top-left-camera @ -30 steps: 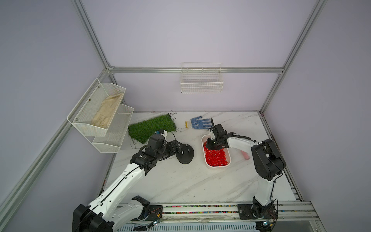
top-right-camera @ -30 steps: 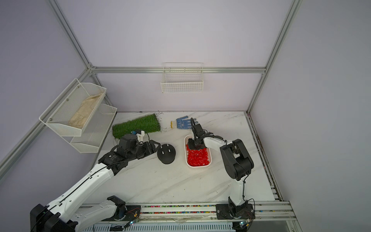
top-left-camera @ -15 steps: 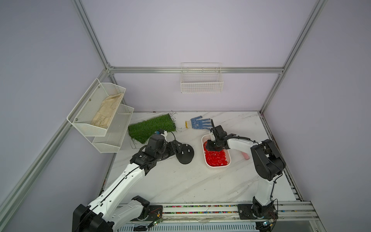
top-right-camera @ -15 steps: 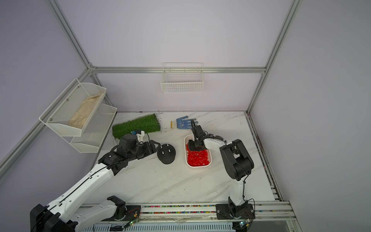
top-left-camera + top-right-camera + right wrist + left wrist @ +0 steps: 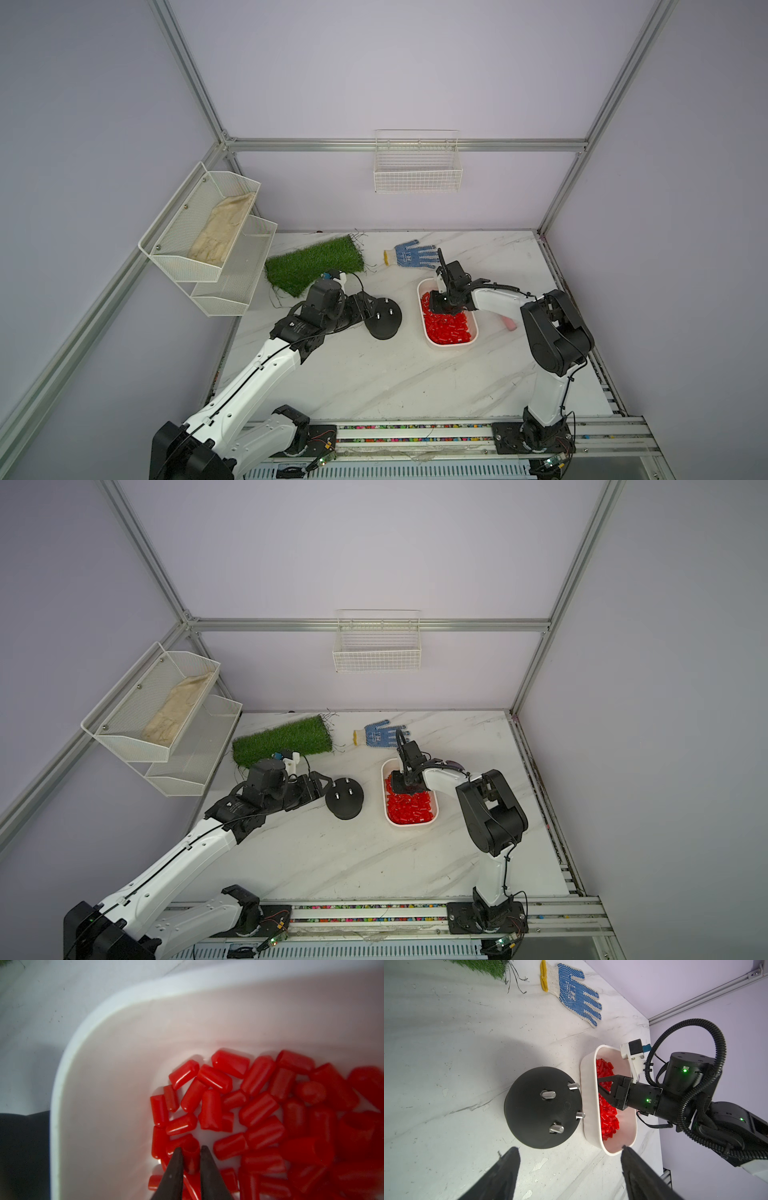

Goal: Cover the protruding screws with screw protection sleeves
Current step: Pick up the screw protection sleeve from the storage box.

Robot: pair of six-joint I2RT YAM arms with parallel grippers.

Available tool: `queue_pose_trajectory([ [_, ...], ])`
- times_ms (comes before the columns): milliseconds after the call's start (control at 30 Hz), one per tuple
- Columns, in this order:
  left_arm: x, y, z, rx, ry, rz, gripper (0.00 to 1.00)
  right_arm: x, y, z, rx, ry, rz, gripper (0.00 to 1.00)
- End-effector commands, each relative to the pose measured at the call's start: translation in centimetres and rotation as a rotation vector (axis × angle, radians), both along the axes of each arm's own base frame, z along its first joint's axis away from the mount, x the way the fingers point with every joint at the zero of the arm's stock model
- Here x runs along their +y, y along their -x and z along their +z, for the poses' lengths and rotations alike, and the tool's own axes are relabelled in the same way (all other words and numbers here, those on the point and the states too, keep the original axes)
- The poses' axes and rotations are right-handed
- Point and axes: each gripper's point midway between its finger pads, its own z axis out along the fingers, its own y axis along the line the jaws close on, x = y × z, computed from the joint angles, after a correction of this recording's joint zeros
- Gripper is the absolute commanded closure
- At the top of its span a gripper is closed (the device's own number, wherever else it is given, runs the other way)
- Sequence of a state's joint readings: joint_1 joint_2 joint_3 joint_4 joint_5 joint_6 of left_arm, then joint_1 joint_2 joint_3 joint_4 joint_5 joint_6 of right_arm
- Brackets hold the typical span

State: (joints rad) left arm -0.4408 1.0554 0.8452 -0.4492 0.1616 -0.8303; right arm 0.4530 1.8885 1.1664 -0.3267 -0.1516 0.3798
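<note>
Red sleeves (image 5: 257, 1109) in white tray (image 5: 68, 1059); beige cloth (image 5: 222, 230) in upper rack (image 5: 178, 226)

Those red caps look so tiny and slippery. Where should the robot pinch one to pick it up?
Pinch the red sleeve across its round wall, coming down from above, as the right tool does. It sits at the edge of the other sleeves in the white tray, with room on both sides. A lengthwise pinch would likely slip.

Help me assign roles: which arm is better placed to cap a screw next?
Right. The right pincer is closed on a red sleeve in the white tray; the left pincer is open beside the base.
</note>
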Motion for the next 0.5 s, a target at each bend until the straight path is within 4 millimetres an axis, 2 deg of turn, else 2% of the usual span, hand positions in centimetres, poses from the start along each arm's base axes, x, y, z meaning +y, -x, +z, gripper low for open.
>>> queue_pose_trajectory([
  [0,-0.2,0.0,0.4,-0.024,0.025,0.004,0.22,0.2,-0.1,1.9,-0.05,-0.001,0.009,0.83],
  [67,-0.1,0.0,0.7,-0.031,0.025,0.007,0.22,0.0,-0.1,2.6,-0.064,0.004,0.01,0.84],
  [200,-0.4,-0.4,2.0,-0.055,0.03,-0.009,0.25,-0.3,0.0,5.6,-0.127,0.001,0.025,0.84],
  [367,-1.5,-1.0,4.8,-0.092,0.025,-0.075,0.28,0.2,0.8,10.6,-0.235,-0.055,0.091,0.84],
  [467,-2.3,-1.4,6.8,-0.119,0.028,-0.131,0.3,1.7,2.4,14.6,-0.34,-0.134,0.21,0.84],
])
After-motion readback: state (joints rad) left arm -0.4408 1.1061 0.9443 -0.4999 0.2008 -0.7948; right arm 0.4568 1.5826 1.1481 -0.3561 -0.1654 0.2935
